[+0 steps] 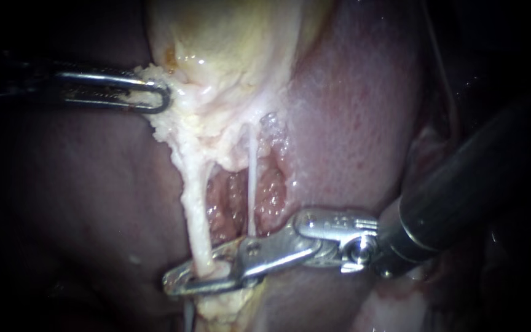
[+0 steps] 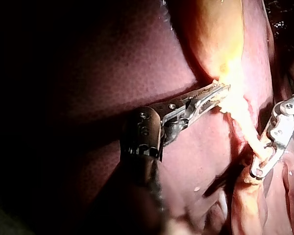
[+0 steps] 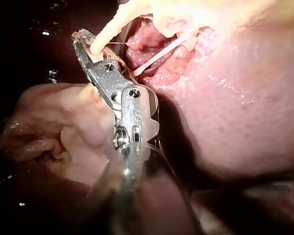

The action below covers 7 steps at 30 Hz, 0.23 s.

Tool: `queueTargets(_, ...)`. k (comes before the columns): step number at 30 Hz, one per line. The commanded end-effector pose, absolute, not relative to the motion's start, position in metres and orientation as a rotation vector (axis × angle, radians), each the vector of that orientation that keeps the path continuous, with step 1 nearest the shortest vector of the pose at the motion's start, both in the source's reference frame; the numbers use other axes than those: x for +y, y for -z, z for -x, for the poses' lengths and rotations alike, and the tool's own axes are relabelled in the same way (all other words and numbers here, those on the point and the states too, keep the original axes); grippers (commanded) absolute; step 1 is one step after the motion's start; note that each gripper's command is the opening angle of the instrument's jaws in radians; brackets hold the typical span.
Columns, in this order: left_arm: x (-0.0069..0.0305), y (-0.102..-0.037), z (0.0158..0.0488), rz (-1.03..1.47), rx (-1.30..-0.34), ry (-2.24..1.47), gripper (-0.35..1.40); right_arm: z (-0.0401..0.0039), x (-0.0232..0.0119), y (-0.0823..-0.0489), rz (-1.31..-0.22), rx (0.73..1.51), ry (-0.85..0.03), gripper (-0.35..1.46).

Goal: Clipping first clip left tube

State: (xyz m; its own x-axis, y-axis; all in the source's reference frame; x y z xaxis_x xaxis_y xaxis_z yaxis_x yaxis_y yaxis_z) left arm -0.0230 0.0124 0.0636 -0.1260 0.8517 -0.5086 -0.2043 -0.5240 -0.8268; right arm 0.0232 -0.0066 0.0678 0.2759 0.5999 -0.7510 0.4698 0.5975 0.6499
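Silver jaws of the right instrument are clamping the left tube low down, with one jaw pressing on each side of it and the tips nearly meeting beyond it. Its dark shaft is entering from the right of the endoscope view. The left tube, pale and thick, is running up from the jaws to the creamy base of the gallbladder. Just beside it, a thin tube, white and thread-like, is crossing a raw red pocket and reaching down to the edge of the upper jaw. Higher up, the left instrument is coming in from the left, with its slim jaws closed on a ragged lump of fatty tissue at the gallbladder's lower edge. Pinkish-brown liver is lying on both sides of the tubes and under both instruments.
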Motion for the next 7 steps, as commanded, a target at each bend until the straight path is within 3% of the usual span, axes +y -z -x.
queueTargets(1,0.0124,-0.0637,0.023,1.371,-0.767,-1.752,-0.35,-0.0231,-0.0066,-0.0678,-1.007,1.355,-0.111,-0.35)
queueTargets(7,0.0124,-0.0637,0.023,1.371,-0.767,-1.752,-0.35,-0.0232,-0.0067,-0.0678,-1.007,1.355,-0.111,-0.35)
